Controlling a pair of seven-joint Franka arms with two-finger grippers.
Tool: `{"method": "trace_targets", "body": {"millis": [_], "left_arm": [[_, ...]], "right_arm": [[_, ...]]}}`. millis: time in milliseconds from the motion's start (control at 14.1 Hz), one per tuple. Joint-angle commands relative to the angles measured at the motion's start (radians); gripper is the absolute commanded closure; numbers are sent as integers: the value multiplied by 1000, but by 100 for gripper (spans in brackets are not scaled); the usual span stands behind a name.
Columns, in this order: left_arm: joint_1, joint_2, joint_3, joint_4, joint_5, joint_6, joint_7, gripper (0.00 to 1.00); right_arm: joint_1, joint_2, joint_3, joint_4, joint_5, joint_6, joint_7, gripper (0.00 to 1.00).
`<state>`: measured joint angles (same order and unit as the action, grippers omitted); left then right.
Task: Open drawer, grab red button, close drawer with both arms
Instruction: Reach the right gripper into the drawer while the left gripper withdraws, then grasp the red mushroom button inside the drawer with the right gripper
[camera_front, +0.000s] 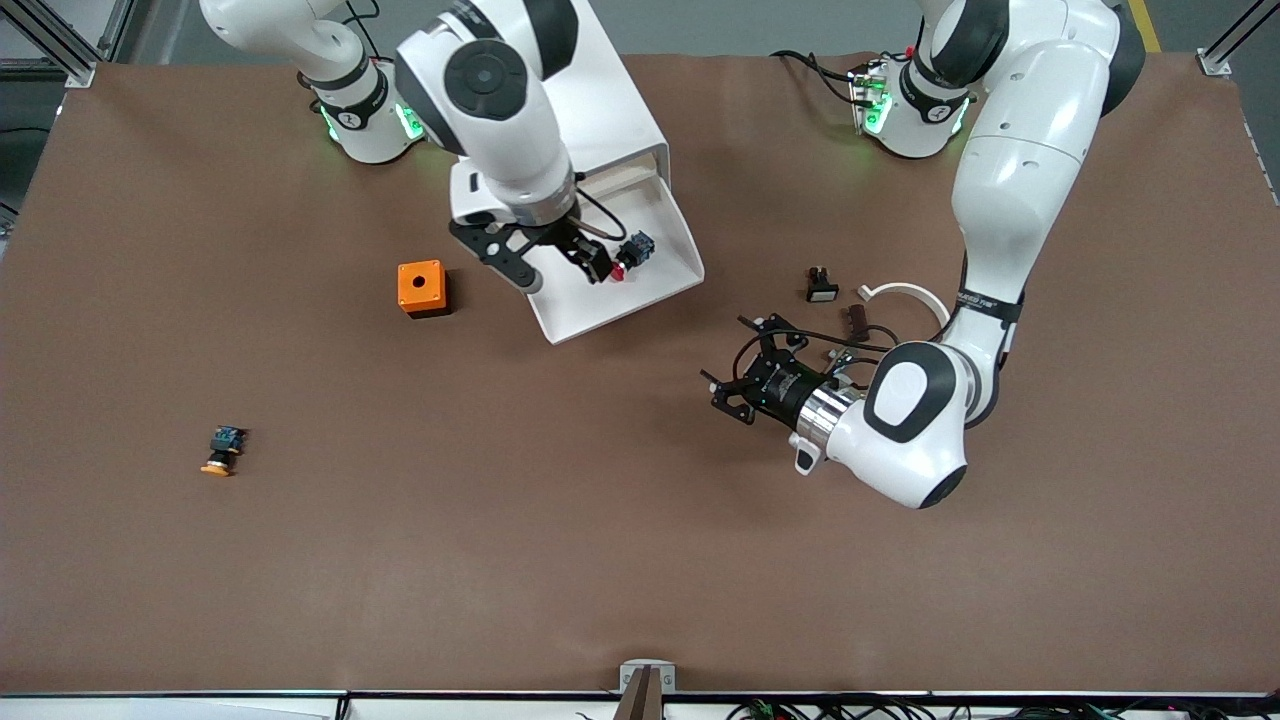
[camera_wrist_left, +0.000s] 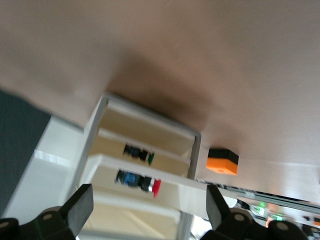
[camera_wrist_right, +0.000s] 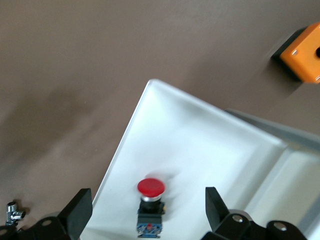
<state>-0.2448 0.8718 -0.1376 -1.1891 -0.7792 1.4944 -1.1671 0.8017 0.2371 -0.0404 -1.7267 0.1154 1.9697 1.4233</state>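
Brown desk carries: orange cube w/ hole, toward right arm's end. Orange-capped button, lying on its side, nearer front cam than the cube. Toward left arm's end: small black part w/ white face, white curved ring piece beside it, small dark piece just nearer.

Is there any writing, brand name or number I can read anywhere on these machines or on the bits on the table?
Left arm: a small pale print on the black forearm band, too small to read.
Both arm bases: round dark badges with a mark, unreadable.
Button, orange cube, drawer: no writing visible.
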Motion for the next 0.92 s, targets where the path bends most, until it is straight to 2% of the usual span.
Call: {"method": "trace_targets", "body": {"millis": [0, 212, 496, 850], "left_arm": [[-30, -57, 13, -10, 131, 73, 142, 1], [-28, -79, 15, -12, 250, 182, 259, 1], [-19, -103, 15, -12, 346, 199, 288, 1], [-28, -114, 18, -14, 357, 293, 287, 1]], "right_arm": [[62, 37, -13, -2, 7, 58, 81, 0], [109, 83, -15, -2, 3, 92, 100, 0], [129, 113, -15, -4, -10, 113, 115, 0], [143, 113, -15, -69, -20, 152, 117, 0]]}}
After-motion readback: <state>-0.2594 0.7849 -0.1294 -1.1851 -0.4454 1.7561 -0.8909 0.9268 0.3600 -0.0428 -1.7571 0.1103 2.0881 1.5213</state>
